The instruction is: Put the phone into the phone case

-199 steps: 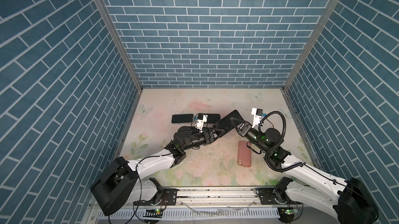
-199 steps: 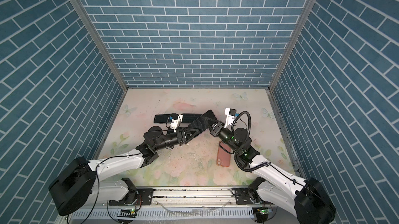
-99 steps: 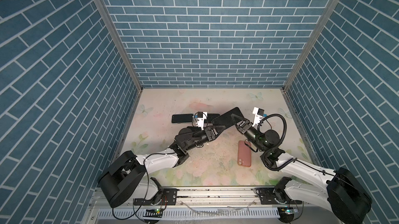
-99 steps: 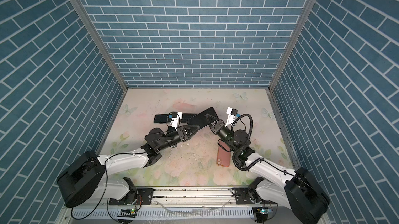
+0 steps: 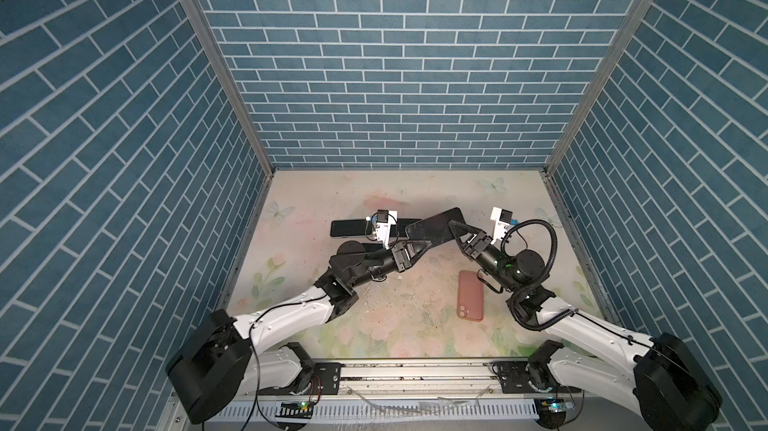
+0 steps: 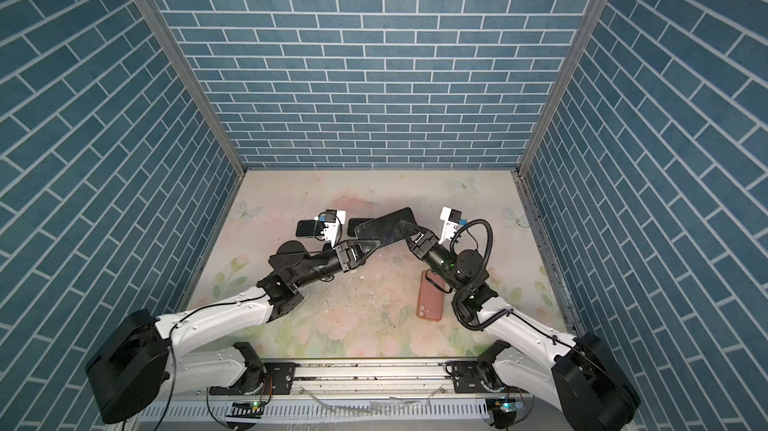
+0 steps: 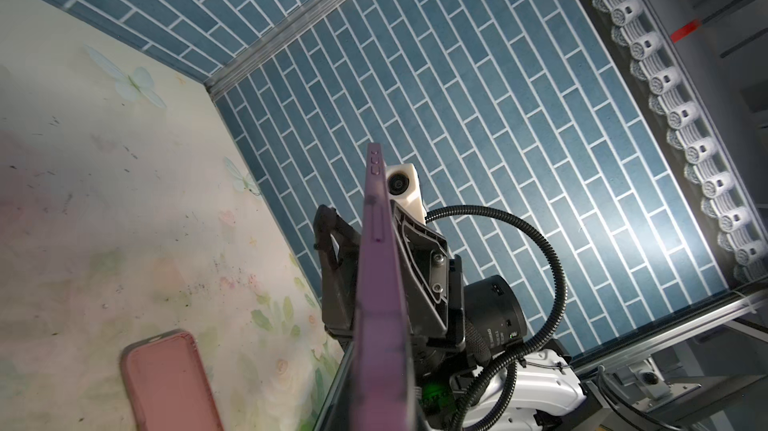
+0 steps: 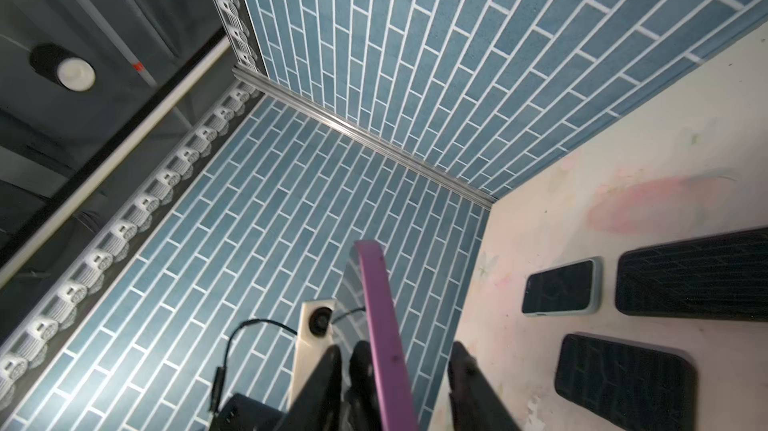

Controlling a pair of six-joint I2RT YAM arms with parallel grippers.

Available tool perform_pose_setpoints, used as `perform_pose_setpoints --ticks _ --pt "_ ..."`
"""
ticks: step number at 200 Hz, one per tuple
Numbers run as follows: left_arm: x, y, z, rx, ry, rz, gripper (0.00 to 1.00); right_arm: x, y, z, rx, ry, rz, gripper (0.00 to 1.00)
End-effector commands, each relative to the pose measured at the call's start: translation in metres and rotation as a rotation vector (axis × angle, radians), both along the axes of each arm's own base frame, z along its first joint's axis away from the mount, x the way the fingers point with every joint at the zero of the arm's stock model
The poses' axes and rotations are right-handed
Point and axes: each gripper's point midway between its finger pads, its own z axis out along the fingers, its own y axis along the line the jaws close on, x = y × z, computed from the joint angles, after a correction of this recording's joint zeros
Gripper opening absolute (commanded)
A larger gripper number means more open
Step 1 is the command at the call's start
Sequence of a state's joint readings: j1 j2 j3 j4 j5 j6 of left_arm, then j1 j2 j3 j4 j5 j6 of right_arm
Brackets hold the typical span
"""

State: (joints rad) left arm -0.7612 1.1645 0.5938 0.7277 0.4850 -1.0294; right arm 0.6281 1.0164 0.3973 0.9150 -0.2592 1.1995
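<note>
The phone (image 5: 434,227) is held aloft between the two claws, as it was a second ago, but the grip has been exchanged. The left claw (image 5: 424,242), then spread about the end nearest it, is now clenched on that end. The right claw (image 5: 453,225), then clamped, has been released: in the right wrist view one finger (image 8: 469,383) is seen apart from the purple edge. The pink phone case (image 5: 471,295) lies unmoved on the table (image 5: 332,192), on the near side of the right claw, beside its wrist.
</note>
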Motion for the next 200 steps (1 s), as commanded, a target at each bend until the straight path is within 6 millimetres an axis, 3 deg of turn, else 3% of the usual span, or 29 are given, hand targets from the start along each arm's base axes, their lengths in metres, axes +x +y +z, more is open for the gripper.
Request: perform_pose_setpoints --ticks 1,16,56,96,127,200 --pt "-0.011 0.010 -0.004 0.236 -0.067 -0.052 0.01 -0.019 0.002 -0.005 -0.125 -0.025 0.140 0.50" --pt "-0.023 0.018 -0.007 0.331 -0.074 -0.113 0.00 -0.033 0.000 -0.006 -0.183 -0.051 0.231 0.55" --pt "-0.051 0.022 0.005 0.360 -0.036 -0.326 0.00 -0.068 0.007 -0.011 -0.314 -0.134 0.423 0.56" --pt "-0.063 0.014 0.020 0.279 -0.018 -0.436 0.00 -0.077 0.011 0.005 -0.274 -0.210 0.480 0.56" --pt "-0.063 0.012 0.018 0.256 0.000 -0.440 0.00 -0.076 0.012 0.019 -0.211 -0.234 0.484 0.50" --pt "-0.065 0.008 0.021 0.205 0.022 -0.476 0.05 -0.074 0.015 0.025 -0.136 -0.246 0.502 0.24"
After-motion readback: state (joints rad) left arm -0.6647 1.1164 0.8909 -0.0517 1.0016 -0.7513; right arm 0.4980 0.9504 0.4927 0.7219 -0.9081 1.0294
